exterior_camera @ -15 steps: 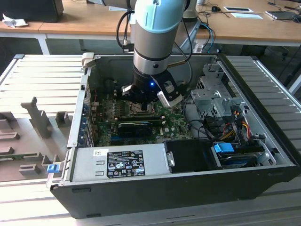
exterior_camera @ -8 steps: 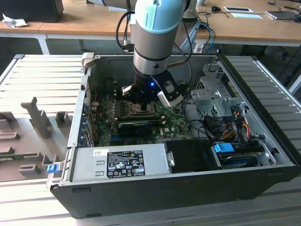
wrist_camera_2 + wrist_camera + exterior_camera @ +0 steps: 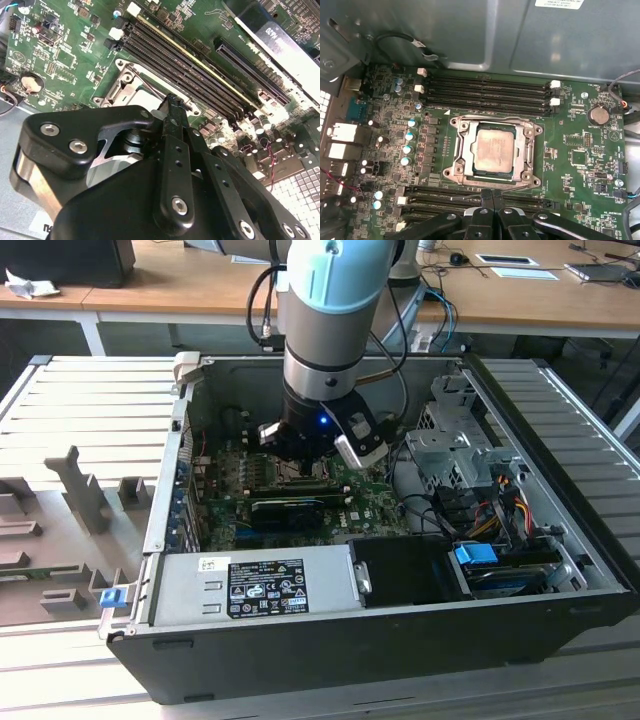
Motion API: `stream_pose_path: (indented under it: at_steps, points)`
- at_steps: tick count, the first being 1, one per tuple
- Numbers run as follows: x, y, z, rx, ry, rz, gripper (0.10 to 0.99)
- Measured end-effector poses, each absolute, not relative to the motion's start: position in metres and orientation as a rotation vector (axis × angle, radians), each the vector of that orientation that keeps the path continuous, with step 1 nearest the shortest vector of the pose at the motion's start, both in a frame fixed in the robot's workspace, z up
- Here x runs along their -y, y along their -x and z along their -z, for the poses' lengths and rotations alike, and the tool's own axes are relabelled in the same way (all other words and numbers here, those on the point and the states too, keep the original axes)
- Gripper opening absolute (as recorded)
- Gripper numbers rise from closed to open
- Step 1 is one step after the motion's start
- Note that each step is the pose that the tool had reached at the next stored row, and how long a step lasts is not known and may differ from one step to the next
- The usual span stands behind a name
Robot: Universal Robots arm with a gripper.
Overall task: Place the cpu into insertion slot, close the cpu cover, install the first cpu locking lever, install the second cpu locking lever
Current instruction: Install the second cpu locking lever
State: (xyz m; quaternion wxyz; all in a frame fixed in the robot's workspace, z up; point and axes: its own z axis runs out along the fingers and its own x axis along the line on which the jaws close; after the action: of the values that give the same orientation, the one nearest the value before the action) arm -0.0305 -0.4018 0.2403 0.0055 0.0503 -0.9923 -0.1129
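My gripper (image 3: 492,194), fingers pressed together on nothing, hangs just over the green motherboard (image 3: 570,150) inside the computer case (image 3: 400,640), beside the cpu (image 3: 492,152), which sits in the insertion slot (image 3: 462,176) under the lowered cpu cover (image 3: 492,123) at mid-frame in the first wrist view.

a white sticker (image 3: 265,587) on the power supply (image 3: 250,585) carries print, perhaps too small to read.

A lab or workshop around me, open computer case (image 3: 380,630) on a slatted metal bench (image 3: 90,400), wooden desks (image 3: 180,285) behind, grey fixture blocks (image 3: 85,490) nearby
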Motion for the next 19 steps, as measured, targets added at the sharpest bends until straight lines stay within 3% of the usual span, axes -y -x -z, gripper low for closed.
stream_pose_path:
  at_steps: [19]
  points:
    - [0.403, 0.061, -0.216, 3.103, -0.158, 0.391, 0.106]
